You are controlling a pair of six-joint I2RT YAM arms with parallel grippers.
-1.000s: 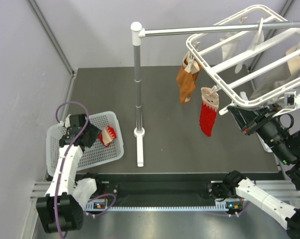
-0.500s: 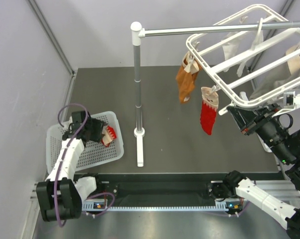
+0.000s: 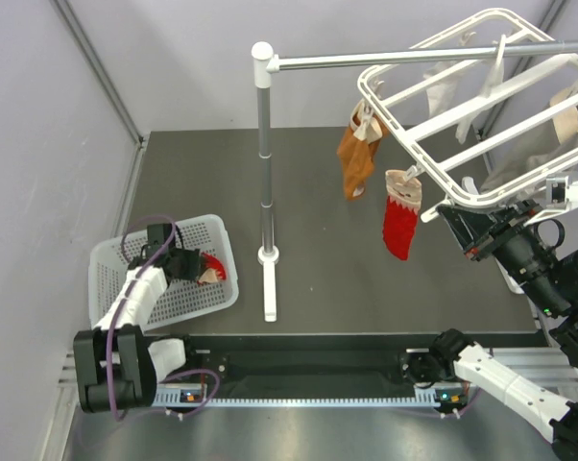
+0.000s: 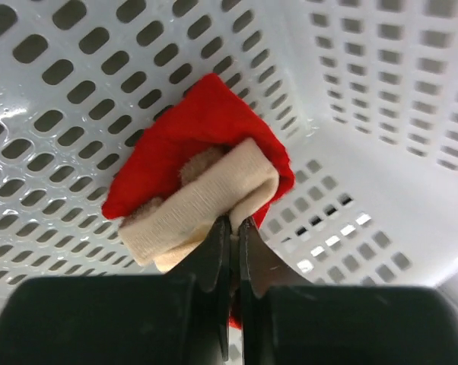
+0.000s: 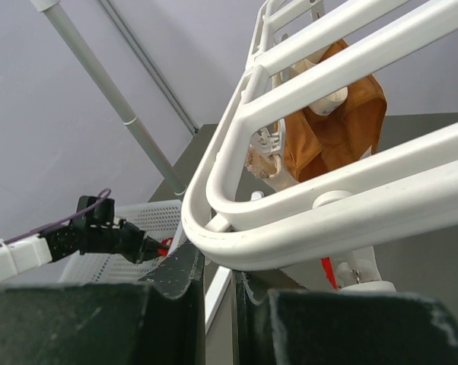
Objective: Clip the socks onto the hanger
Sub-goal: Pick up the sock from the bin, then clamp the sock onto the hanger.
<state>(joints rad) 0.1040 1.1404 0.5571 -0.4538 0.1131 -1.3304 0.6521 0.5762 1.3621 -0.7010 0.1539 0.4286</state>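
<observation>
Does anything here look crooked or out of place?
The hanger hangs tilted, its near rim clamped by the right gripper. One red sock lies crumpled in the basket, pinched by the left gripper.

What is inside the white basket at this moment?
The basket holds one red sock with a pale cuff, pinched by the left gripper. Anything beneath the sock is covered.

Light was bright and even. Left of the left pincer [image 4: 235, 225], glare sheened the white perforated basket [image 4: 4, 114]. The red sock [image 4: 191, 141] at its tips was sharp, its dark housing blurred. Above the right pincer [image 5: 217, 275], the hanger [image 5: 305, 220] looked soft.
</observation>
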